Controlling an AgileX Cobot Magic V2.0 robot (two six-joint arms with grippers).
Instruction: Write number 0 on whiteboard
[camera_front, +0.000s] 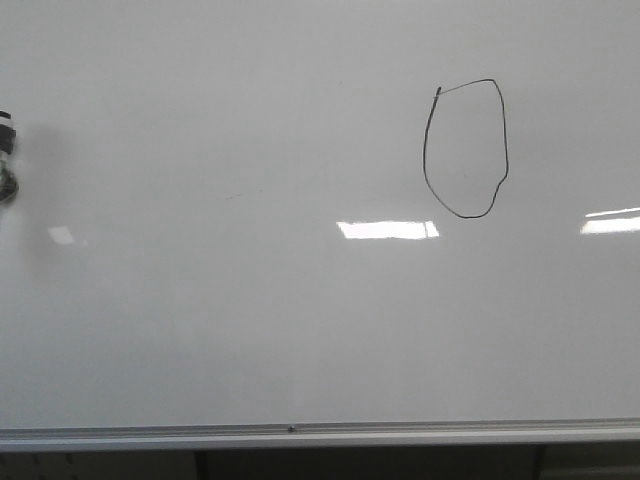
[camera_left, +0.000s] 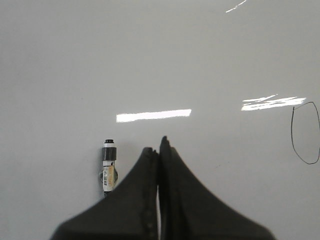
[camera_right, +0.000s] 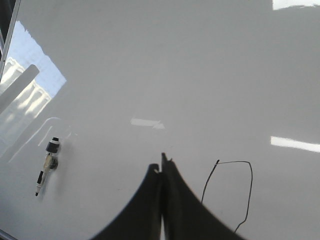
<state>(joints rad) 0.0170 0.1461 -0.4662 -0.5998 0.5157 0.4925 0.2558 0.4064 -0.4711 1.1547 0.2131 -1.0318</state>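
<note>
Currently, whiteboard (camera_front: 250, 300): glossy white.
Number 0 (camera_front: 466, 148): black oval drawn on it.
Marker (camera_right: 47, 164): well apart from oval.
Left fingers (camera_left: 159, 150): closed, empty.
Right fingers (camera_right: 161, 167): closed, empty.

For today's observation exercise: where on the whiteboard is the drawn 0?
In the front view, the number 0 sits on the upper right of the whiteboard, above a bright light reflection, far from the marker at the left edge.

Only a marker (camera_front: 6, 150) at the whiteboard's (camera_front: 200, 330) left edge obstructs passage.
</note>
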